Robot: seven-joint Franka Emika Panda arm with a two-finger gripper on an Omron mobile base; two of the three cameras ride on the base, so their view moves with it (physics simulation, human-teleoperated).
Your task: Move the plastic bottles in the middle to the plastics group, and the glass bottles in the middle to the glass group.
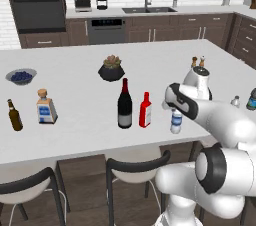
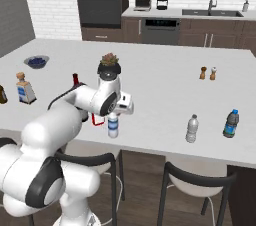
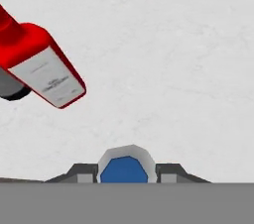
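Both gripper (image 3: 124,174) fingers clamp the water bottle (image 1: 176,120) at its blue cap — just beside the red bottle (image 1: 145,110).

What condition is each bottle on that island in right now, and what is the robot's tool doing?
Small water bottle: upright, blue cap between the tool's fingers.
Tool: closed around that bottle's top.
Wine bottle: upright, untouched.
Red bottle: upright, beside the wine bottle.
Beer bottle: upright.
Square corked bottle: upright, stoppered.
Clear bottle and dark blue-green bottle: upright, capped.
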